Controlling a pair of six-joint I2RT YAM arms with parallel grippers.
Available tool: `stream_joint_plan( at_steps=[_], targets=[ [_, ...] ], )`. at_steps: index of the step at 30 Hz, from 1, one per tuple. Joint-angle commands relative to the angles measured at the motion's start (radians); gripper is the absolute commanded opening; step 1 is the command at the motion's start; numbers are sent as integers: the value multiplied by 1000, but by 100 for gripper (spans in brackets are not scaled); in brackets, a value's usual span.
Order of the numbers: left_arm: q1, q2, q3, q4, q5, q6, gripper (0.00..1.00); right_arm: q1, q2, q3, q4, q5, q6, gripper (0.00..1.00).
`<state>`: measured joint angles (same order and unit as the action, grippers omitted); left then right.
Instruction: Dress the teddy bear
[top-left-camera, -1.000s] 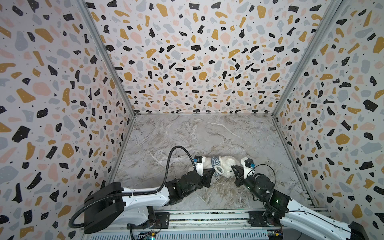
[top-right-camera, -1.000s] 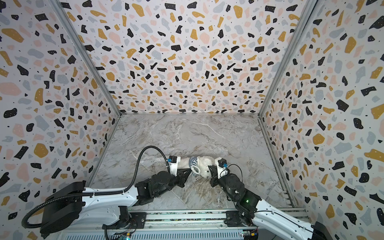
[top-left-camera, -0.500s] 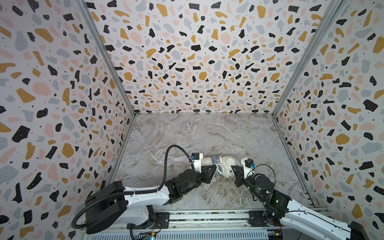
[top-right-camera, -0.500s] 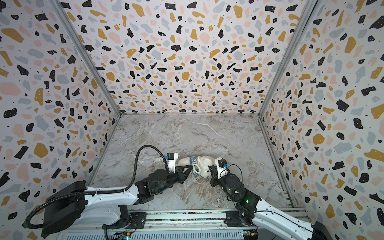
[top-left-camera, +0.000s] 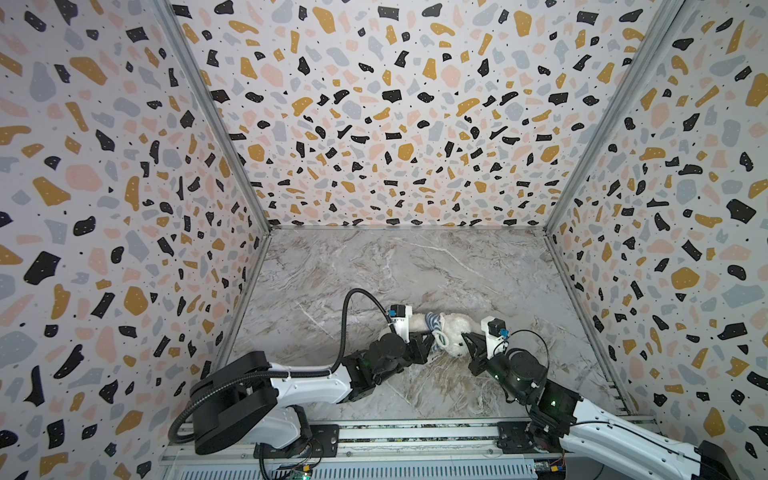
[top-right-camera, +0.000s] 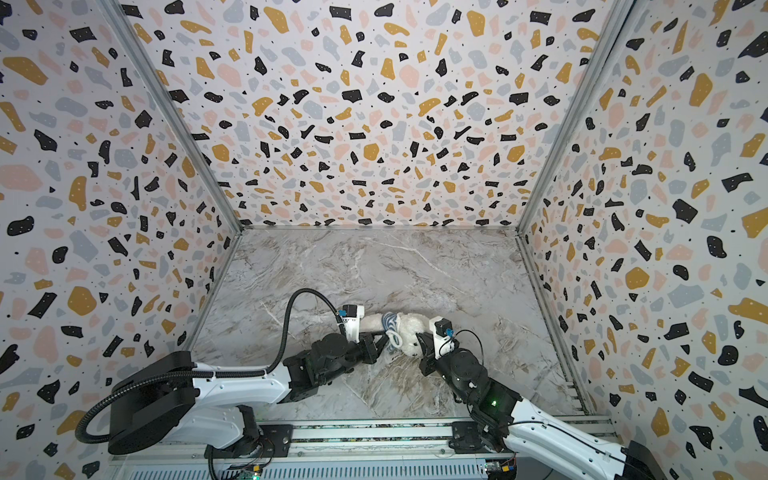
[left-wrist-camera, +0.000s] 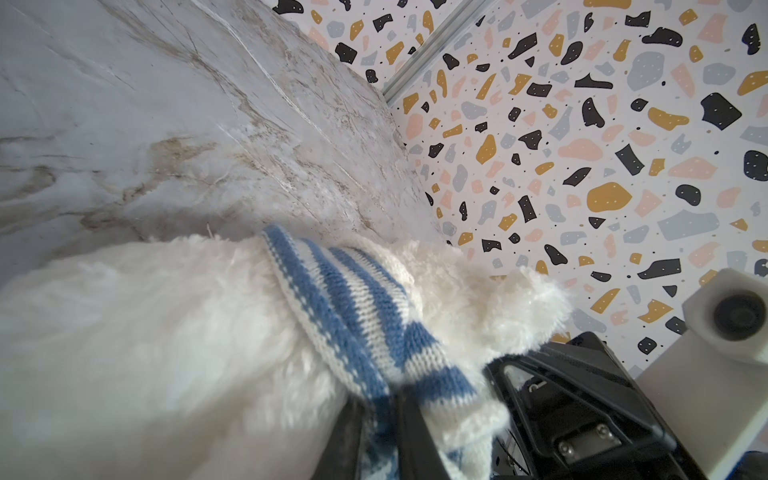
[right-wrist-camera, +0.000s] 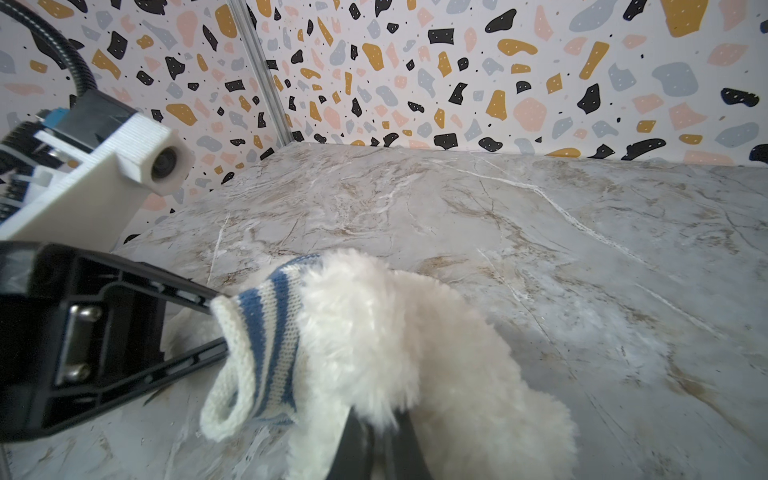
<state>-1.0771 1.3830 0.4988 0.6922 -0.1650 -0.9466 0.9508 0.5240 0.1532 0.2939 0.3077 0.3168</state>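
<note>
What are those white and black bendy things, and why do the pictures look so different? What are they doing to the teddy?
Those are two robot arms with pinching claws called grippers. The two wide pictures come from two cameras high above, looking down. The two close-ups come from small cameras on each arm's wrist. On the marble table lies a fluffy white teddy bear with a blue-and-white striped shirt bunched around it. The left gripper pinches the shirt; the right gripper pinches the bear's fur.
</note>
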Motion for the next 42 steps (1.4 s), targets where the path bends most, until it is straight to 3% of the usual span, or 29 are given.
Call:
stream_joint_plan(
  at_steps=[1,6,9,12,25,42],
  targets=[
    [5,21,36,-24,2,-2,20,13,5,8,56,0,8,0],
    [4,26,58,-75,-13,9,23,16,1,13,49,8,-2,0],
    [4,32,67,-87,-8,15,34,15,3,16,47,10,-9,0],
    [5,39,82,-117,-14,19,35,15,8,17,52,10,-8,0],
    [5,-22,38,-148,-39,27,5,16,-13,25,16,38,-19,0],
    [33,-361,-179,-237,-93,12,0,14,-46,26,-35,83,-3,0]
  ],
)
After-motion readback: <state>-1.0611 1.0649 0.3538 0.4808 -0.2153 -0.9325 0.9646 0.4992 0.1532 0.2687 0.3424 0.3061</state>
